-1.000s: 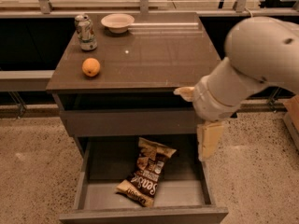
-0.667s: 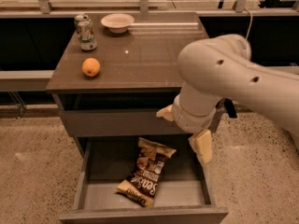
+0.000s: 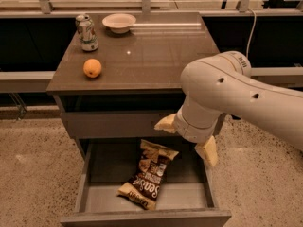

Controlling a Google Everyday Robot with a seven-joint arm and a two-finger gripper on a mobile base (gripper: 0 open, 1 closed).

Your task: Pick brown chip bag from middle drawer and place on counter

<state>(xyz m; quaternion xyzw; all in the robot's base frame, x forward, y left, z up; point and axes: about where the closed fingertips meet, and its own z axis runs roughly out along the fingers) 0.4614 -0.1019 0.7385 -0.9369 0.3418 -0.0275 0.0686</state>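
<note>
The brown chip bag (image 3: 147, 179) lies flat on the floor of the open middle drawer (image 3: 142, 217), slanted, with its white lettering facing up. My gripper (image 3: 187, 138) hangs above the drawer's back right part, just above and to the right of the bag's upper end. Its two cream fingers (image 3: 208, 152) are spread apart and hold nothing. One finger covers the back end of the drawer's right wall. The counter (image 3: 156, 56) is the dark glossy top of the cabinet above the drawer.
On the counter stand a soda can (image 3: 87, 32) at the back left, a white bowl (image 3: 119, 22) at the back, and an orange (image 3: 92, 67) near the left front edge. A closed drawer front (image 3: 113, 124) sits between counter and open drawer.
The arm has lowered and turned the gripper, keeping it over the right part of the open drawer near the bag. The bag has not moved.
</note>
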